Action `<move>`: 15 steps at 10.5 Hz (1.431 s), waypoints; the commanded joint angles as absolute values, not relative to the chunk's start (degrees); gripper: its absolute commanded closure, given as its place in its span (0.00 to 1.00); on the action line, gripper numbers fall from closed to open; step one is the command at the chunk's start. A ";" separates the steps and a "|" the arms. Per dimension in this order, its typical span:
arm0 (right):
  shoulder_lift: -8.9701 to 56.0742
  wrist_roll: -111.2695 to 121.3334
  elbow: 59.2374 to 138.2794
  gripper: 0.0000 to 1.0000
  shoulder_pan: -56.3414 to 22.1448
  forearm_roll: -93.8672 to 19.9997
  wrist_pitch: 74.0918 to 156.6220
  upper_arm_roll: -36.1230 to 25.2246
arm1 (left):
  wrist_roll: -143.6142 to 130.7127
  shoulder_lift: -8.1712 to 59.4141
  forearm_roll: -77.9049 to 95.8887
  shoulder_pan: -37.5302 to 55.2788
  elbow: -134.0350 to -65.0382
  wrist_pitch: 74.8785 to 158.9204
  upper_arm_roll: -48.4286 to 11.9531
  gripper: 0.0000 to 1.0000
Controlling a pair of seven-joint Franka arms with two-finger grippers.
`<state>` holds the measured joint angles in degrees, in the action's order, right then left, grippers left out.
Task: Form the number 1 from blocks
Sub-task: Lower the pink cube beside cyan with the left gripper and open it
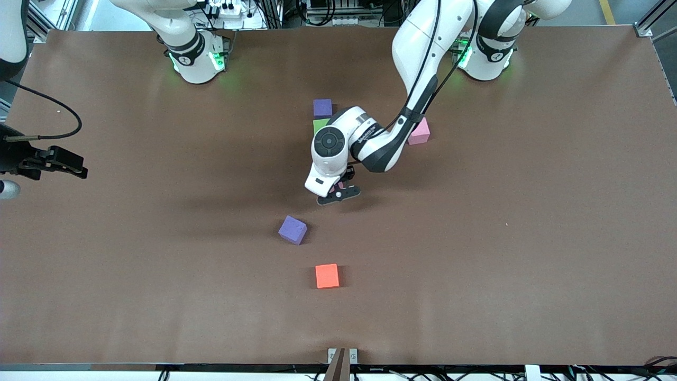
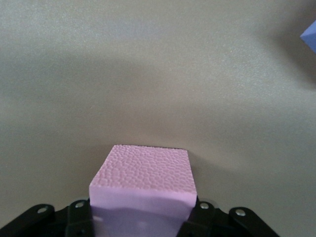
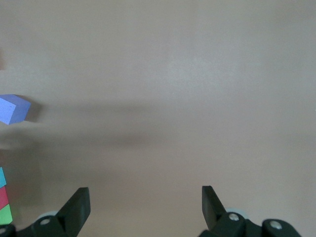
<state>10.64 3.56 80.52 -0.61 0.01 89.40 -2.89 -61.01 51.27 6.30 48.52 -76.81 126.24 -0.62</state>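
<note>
Pink block (image 2: 143,180): clamped upright in the left gripper (image 1: 338,193), over mid-table.
Right gripper (image 3: 143,207): waited, fingers spread apart.

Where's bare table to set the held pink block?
Free: between left end effector, shut on pink block, and tilted purple block; also both table ends. Crowded: purple and green blocks under the arm. Right end effector waits open.

I see the left gripper (image 1: 338,191) mid-table clamping one block (image 2: 142,182), with four blocks (image 1: 322,108) farther from the front camera, another block (image 1: 419,132) toward the left arm's end, and two loose blocks (image 1: 293,229) nearer that camera.
</note>
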 commanded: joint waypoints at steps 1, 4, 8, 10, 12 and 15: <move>10.20 3.60 80.95 0.00 -0.44 -1.14 89.74 -2.81 | -62.75 53.00 7.73 49.39 -75.50 127.09 -0.18 1.00; 10.20 3.60 80.95 0.00 -0.44 -1.14 89.74 -2.81 | -62.84 52.91 7.73 49.39 -75.24 127.18 0.00 1.00; 10.20 3.60 80.95 0.00 -0.44 -1.14 89.74 -2.81 | -64.51 52.91 7.73 49.39 -74.97 129.37 0.26 1.00; 10.19 3.60 80.95 0.00 -0.44 -1.14 89.65 -2.81 | -64.51 52.91 7.65 49.48 -75.06 129.37 0.09 1.00; 10.11 3.60 80.95 0.00 -0.44 -1.14 89.65 -2.81 | -64.08 52.91 7.03 49.92 -75.50 129.29 0.00 0.30; 10.11 3.60 80.95 0.00 -0.44 -1.14 89.74 -2.81 | -64.25 51.51 6.33 50.27 -76.02 128.85 0.26 0.00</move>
